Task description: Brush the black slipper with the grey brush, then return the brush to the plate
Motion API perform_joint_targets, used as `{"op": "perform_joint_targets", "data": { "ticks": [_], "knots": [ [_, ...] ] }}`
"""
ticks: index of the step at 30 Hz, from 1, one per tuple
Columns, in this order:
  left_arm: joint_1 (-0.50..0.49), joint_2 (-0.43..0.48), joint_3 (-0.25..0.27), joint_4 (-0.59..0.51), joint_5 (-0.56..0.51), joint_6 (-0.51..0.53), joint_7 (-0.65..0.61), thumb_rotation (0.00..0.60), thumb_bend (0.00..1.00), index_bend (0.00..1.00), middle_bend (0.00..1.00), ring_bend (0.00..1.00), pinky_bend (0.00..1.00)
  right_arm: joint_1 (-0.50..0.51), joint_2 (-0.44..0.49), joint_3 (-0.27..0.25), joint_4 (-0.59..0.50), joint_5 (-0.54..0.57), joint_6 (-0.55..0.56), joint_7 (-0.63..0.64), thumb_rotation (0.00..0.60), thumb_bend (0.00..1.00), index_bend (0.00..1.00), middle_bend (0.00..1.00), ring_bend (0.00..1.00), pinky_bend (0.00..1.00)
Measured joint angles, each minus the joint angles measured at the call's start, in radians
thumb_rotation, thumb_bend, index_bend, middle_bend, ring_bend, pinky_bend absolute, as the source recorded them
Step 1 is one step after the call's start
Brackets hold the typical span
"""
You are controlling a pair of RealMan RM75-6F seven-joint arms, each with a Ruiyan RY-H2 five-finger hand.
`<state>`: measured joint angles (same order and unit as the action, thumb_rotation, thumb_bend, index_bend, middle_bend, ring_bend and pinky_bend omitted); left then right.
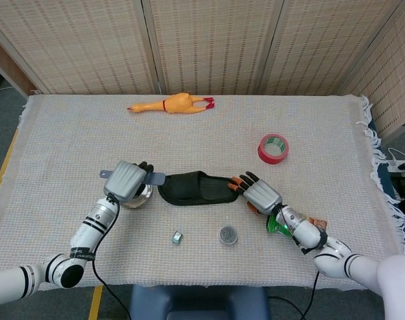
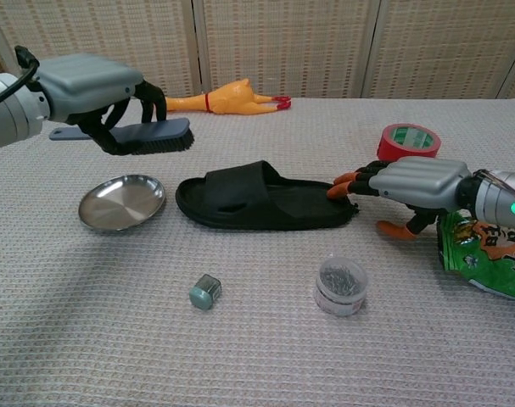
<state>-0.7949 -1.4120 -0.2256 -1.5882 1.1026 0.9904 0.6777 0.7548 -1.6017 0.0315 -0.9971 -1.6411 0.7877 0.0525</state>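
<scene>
The black slipper point(image 1: 197, 188) point(image 2: 261, 197) lies flat at the table's middle, toe strap to the left. My left hand point(image 1: 127, 181) point(image 2: 98, 85) grips the grey brush point(image 2: 151, 136) point(image 1: 153, 179) by its handle, bristles down, in the air above the gap between the plate and the slipper's toe. The round metal plate point(image 2: 122, 202) point(image 1: 137, 198) sits bare on the cloth, partly hidden by that hand in the head view. My right hand point(image 1: 259, 195) point(image 2: 414, 185) lies low at the slipper's heel, its orange-tipped fingers point(image 2: 349, 181) touching the heel end.
A green snack bag point(image 2: 484, 252) lies under my right forearm. A red tape roll point(image 2: 409, 140), a rubber chicken point(image 1: 169, 104), a small jar of pins point(image 2: 340, 285) and a little teal cap point(image 2: 204, 291) are scattered on the woven cloth.
</scene>
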Motion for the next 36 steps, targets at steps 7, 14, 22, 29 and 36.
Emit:
{"op": "perform_joint_targets", "data": {
  "ticks": [7,14,22,29,36],
  "knots": [
    [-0.036,-0.1,-0.001,0.025,-0.046,0.02,0.055,0.6,0.41,0.56,0.66,0.61,0.91,0.015,-0.034,-0.03,0.03,-0.016,0.016,-0.013,0.6,0.5,0.15,0.0,0.0,0.0],
    [-0.066,-0.209,0.012,0.11,-0.036,0.069,0.078,0.6,0.42,0.57,0.67,0.61,0.91,0.02,-0.03,-0.042,0.038,-0.002,0.021,0.004,0.6,0.53,0.16,0.01,0.0,0.0],
    [-0.058,-0.262,0.017,0.176,-0.008,0.083,-0.041,0.6,0.42,0.59,0.7,0.61,0.91,0.034,-0.015,-0.074,0.05,-0.025,0.029,0.107,0.6,0.6,0.12,0.03,0.0,0.0],
    [-0.041,-0.301,0.012,0.233,0.042,0.095,-0.199,0.6,0.41,0.62,0.74,0.61,0.91,0.056,-0.031,-0.133,0.147,-0.087,0.059,0.202,0.6,0.61,0.13,0.03,0.0,0.0],
    [-0.019,-0.307,0.019,0.268,0.064,0.087,-0.288,0.6,0.41,0.63,0.74,0.61,0.91,0.055,-0.041,-0.157,0.2,-0.108,0.118,0.252,0.6,0.61,0.13,0.04,0.0,0.0]
  ]
}}
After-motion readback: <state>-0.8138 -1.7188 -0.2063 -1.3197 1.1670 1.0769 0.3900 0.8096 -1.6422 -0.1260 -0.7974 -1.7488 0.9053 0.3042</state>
